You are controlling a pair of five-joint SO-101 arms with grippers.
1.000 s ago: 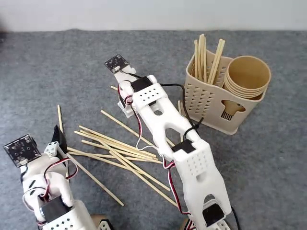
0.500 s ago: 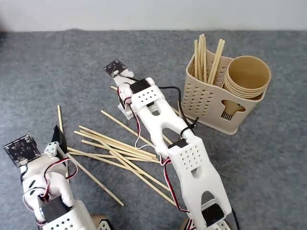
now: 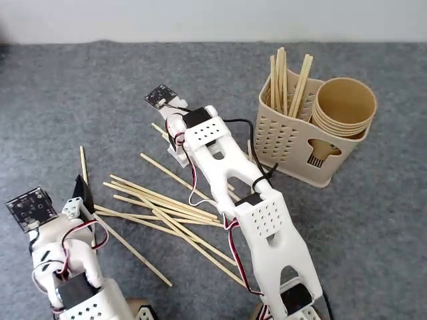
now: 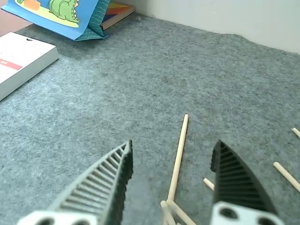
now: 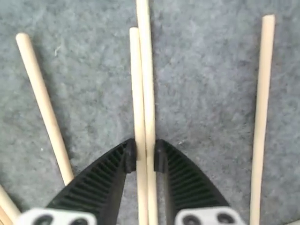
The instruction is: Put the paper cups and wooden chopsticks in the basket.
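Several wooden chopsticks (image 3: 160,207) lie scattered on the grey felt between the arms. The beige basket (image 3: 287,140) at the right holds a stack of paper cups (image 3: 343,107) and several upright chopsticks (image 3: 283,77). My right gripper (image 5: 144,146) is shut on a pair of chopsticks (image 5: 143,70) lying side by side; in the high view it (image 3: 175,143) points down at the far end of the pile, left of the basket. My left gripper (image 4: 173,145) is open low over the felt, with a single chopstick (image 4: 178,154) between its fingers, untouched.
A white box (image 4: 21,58) and a colourful book (image 4: 70,14) lie at the felt's far edge in the left wrist view. Two more chopsticks (image 5: 44,108) (image 5: 260,117) flank the held pair. Bare felt lies beyond the basket and at the far left.
The right arm's wrist has shifted slightly over the far end of the pile. The left arm has stayed still.
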